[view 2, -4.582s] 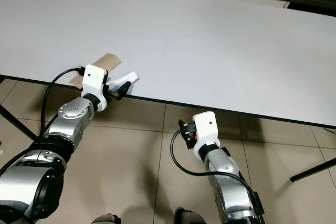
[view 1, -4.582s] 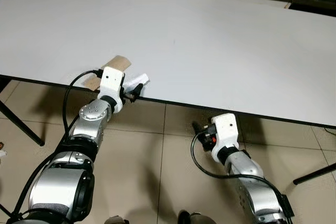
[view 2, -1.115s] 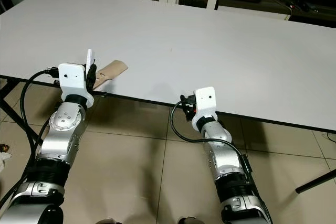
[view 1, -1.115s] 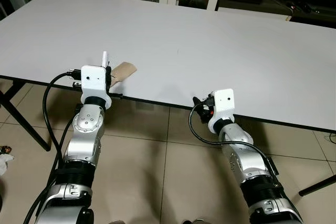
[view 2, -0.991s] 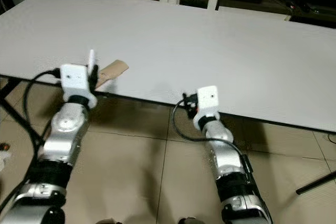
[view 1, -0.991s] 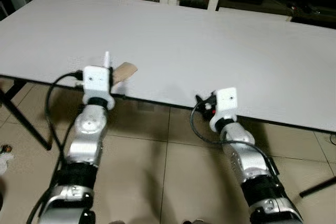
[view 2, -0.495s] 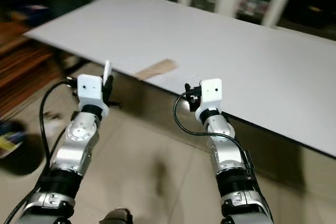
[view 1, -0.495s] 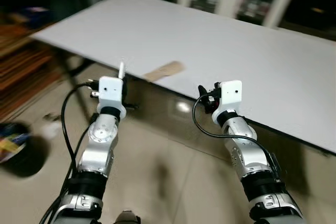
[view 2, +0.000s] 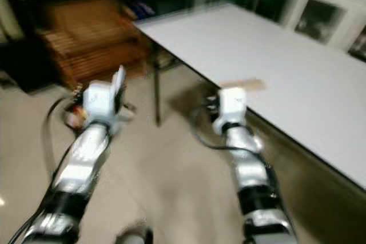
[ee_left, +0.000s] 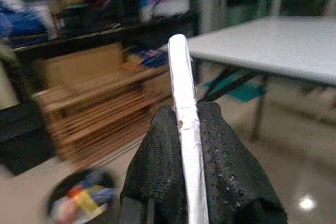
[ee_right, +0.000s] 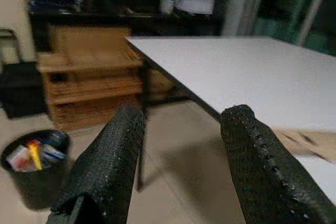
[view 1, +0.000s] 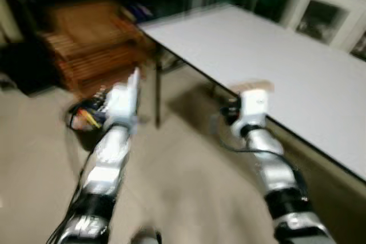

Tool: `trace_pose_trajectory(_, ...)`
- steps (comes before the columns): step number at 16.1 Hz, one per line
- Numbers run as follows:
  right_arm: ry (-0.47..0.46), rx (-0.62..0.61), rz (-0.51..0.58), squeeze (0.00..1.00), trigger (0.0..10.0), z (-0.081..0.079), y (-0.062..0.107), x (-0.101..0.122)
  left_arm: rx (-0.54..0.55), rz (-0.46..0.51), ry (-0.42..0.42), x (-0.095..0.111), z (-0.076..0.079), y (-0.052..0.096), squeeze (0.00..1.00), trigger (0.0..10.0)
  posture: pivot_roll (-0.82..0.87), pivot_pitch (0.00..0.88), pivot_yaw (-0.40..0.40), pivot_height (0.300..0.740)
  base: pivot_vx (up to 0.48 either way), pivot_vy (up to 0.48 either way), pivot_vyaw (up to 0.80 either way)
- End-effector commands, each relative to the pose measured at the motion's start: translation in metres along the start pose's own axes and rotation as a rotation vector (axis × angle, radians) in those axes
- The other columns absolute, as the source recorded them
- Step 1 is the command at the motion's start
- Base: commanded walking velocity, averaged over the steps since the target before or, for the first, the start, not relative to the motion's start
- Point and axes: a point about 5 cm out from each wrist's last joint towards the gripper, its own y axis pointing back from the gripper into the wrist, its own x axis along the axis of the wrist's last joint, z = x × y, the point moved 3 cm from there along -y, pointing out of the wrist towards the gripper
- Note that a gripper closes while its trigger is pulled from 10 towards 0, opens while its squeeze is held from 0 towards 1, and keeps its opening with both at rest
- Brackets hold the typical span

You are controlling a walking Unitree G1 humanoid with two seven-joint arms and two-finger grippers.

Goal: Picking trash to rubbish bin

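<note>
My left gripper (ee_left: 183,115) is shut on a thin white strip of trash (ee_left: 182,98), held upright in front of me over the floor; the strip (view 1: 135,78) rises above the wrist. A black rubbish bin (ee_right: 34,166) with colourful litter stands on the floor, and this bin (view 1: 84,122) lies just behind and left of the left arm. My right gripper (ee_right: 181,116) is open and holds nothing, close to the table edge. A brown cardboard piece (view 2: 243,86) lies on the table at that edge. The eye views are blurred.
A white table (view 1: 274,55) runs along the right, with a dark leg (view 1: 157,96) near its corner. Wooden crates (view 1: 91,44) stand at the back left behind the bin. A white cabinet (view 1: 326,10) is at the far right. Beige tiled floor (view 1: 183,187) lies ahead.
The whole view has swung left, away from the table; the bin and wooden crates have come into sight. The left gripper still holds the white strip. The right stays open.
</note>
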Motion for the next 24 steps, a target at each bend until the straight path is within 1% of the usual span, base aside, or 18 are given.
trace_pose_trajectory(1,-0.004,-0.023,-0.017,0.0,10.0,0.008,0.004,-0.005,-0.02,0.028,0.002,0.011,0.009,-0.005,0.0,10.0,-0.01,0.0,-0.048,0.74,0.0,0.0,0.8)
trace_pose_trajectory(6,-0.002,-0.014,-0.026,0.0,10.0,0.007,0.004,-0.007,-0.008,0.022,0.005,0.01,0.007,-0.005,0.0,10.0,-0.01,0.0,-0.054,0.74,0.0,0.0,0.8)
trace_pose_trajectory(11,0.002,-0.005,-0.031,0.0,10.0,0.006,0.005,-0.007,-0.027,0.014,0.028,0.008,0.012,-0.004,0.0,10.0,-0.01,0.0,-0.059,0.74,0.0,0.0,0.8)
trace_pose_trajectory(12,-0.01,0.003,-0.03,0.0,10.0,0.005,0.004,-0.007,-0.025,0.008,0.025,0.007,0.012,-0.004,0.0,10.0,-0.01,0.0,-0.059,0.74,0.0,0.0,0.8)
trace_pose_trajectory(15,-0.033,0.0,-0.047,0.0,10.0,0.005,0.004,-0.011,-0.028,-0.021,0.032,0.0,0.012,-0.004,0.0,10.0,-0.01,0.0,-0.061,0.74,0.0,0.0,0.16)
trace_pose_trajectory(16,-0.049,0.002,-0.07,0.0,10.0,0.005,0.005,-0.017,-0.026,-0.032,0.032,-0.003,0.012,-0.004,0.0,10.0,-0.01,0.0,-0.062,0.74,0.266,0.0,0.0)
trace_pose_trajectory(17,-0.06,-0.001,-0.121,0.0,10.0,0.006,0.008,-0.031,-0.028,-0.06,0.029,-0.012,0.013,-0.003,0.0,10.0,-0.01,0.0,-0.062,0.74,0.364,0.0,0.0)
trace_pose_trajectory(18,-0.062,-0.002,-0.147,0.0,10.0,0.007,0.01,-0.038,-0.035,-0.081,0.024,-0.018,0.015,-0.002,0.0,10.0,0.0,0.0,-0.063,0.74,0.42,0.0,0.0)
trace_pose_trajectory(20,-0.049,0.002,-0.263,0.0,10.0,0.009,0.021,-0.068,-0.063,-0.189,-0.008,-0.049,0.019,0.005,0.0,10.0,-0.01,0.0,-0.064,0.74,0.424,0.0,0.0)
trace_pose_trajectory(21,-0.039,0.0,-0.322,0.0,10.0,0.011,0.029,-0.084,-0.083,-0.25,-0.028,-0.066,0.021,0.011,0.0,10.0,-0.01,0.002,-0.066,0.74,0.424,0.0,0.0)
trace_pose_trajectory(22,-0.03,-0.009,-0.404,0.0,10.0,0.014,0.041,-0.104,-0.108,-0.321,-0.056,-0.085,0.022,0.02,0.0,10.0,-0.01,0.003,-0.067,0.74,0.424,0.0,0.0)
trace_pose_trajectory(24,-0.027,-0.017,-0.497,0.0,10.0,0.018,0.057,-0.125,-0.119,-0.403,-0.076,-0.105,0.02,0.032,0.0,10.0,-0.01,0.007,-0.071,0.74,0.424,0.0,0.0)
